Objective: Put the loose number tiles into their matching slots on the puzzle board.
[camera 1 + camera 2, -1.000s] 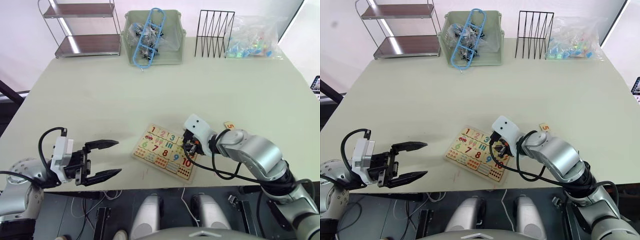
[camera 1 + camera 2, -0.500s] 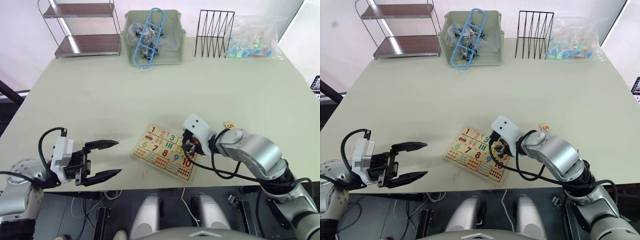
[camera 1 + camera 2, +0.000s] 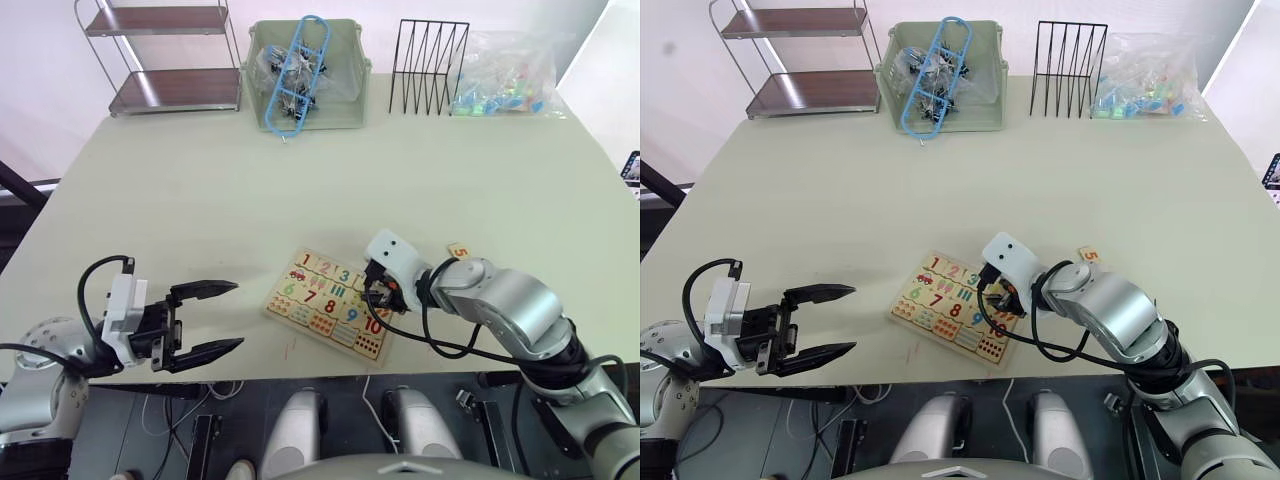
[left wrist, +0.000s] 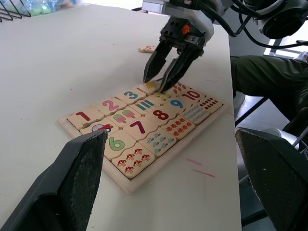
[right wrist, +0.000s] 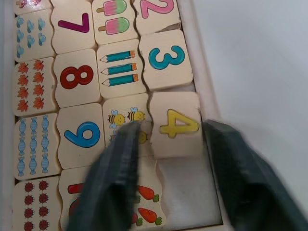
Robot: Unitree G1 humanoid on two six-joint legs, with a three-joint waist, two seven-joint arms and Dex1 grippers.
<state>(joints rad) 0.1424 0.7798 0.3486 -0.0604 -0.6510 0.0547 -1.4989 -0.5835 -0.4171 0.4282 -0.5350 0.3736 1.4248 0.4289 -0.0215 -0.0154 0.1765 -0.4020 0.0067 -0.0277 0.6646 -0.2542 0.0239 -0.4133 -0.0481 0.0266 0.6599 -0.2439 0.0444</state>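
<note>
Straddling tile 4 (image 5: 175, 126) on puzzle board (image 3: 330, 303), lower centre: right gripper (image 4: 166, 76), spread. Left gripper (image 3: 214, 318), lower left, spread, empty.

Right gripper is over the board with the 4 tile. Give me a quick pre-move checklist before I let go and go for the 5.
1. 4 tile lined up in its slot next to the 3 tile: cannot tell; it sits in the row, slightly skewed.
2. Right gripper fingers straddling the 4 tile: ok.
3. Slot for the 5, past the 4 on the puzzle board: ok, bare recess visible.
4. 5 tile reachable: ok, loose on the table beside the right arm.
5. Left gripper out of the way: ok, open, off the board.
</note>
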